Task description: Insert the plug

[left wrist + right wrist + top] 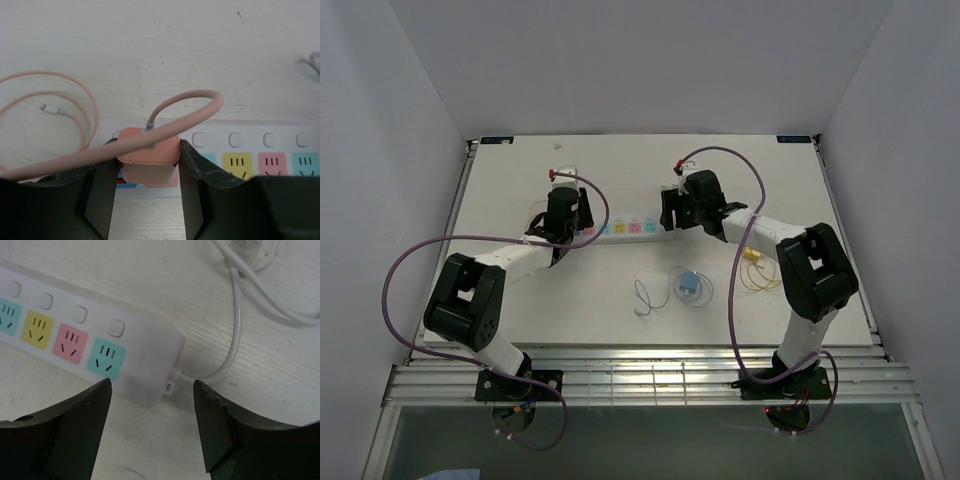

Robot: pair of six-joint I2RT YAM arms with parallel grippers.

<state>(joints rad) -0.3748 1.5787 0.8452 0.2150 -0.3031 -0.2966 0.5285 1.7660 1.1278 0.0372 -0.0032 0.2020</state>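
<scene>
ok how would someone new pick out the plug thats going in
Find the long white power strip lying across the white table. At its left end sits a peach-pink square charger plug trailing a pink cable, unlike the small blue charger lying loose in front of it.

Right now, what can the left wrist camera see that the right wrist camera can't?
Only the left wrist view shows the pink charger, gripped by the left gripper at the power strip, and its looping pink cable. Only the right wrist view shows the strip's end, where its white cord comes out, with the right gripper open on either side of it. Both show the strip's yellow, pink and teal sockets and the white table.
</scene>
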